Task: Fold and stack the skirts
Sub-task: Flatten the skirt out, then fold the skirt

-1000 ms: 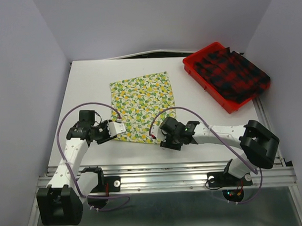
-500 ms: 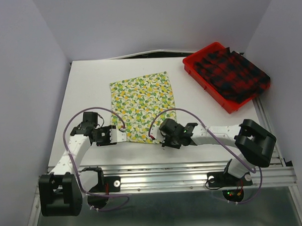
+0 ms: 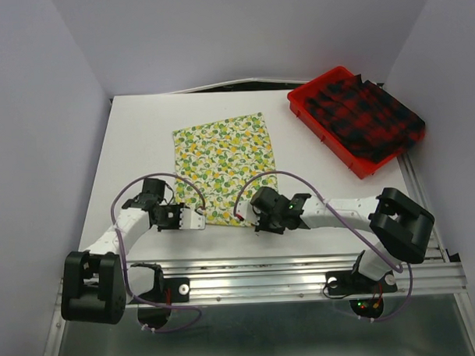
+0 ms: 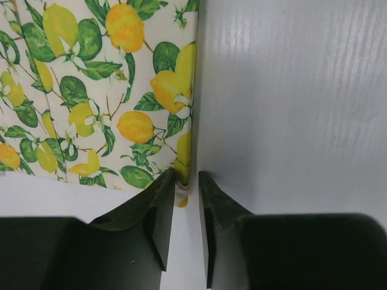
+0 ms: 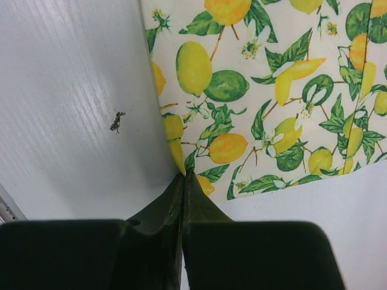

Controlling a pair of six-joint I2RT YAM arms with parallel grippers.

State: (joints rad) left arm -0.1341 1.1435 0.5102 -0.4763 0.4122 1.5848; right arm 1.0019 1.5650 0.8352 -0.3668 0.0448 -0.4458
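The cream-yellow lemon-print skirt [image 3: 224, 164] lies flat in the middle of the white table. Its near left corner [image 4: 183, 181] sits between the fingers of my left gripper [image 3: 200, 219], which stand slightly apart; the left finger touches the cloth and a gap shows on the right side. My right gripper [image 3: 245, 217] is shut on the skirt's near right corner [image 5: 181, 158], the cloth's edge rising into the closed tips. The red-and-black plaid skirt [image 3: 366, 115] lies bunched in the red tray at the back right.
The red plastic tray [image 3: 303, 97] sits angled at the table's far right corner. A metal rail [image 3: 264, 269] runs along the near edge behind both arms. A small dark speck [image 5: 117, 121] marks the table by the skirt's near right corner.
My left gripper came down to the skirt's corner and its jaws narrowed. My right gripper closed fully on the opposite near corner.
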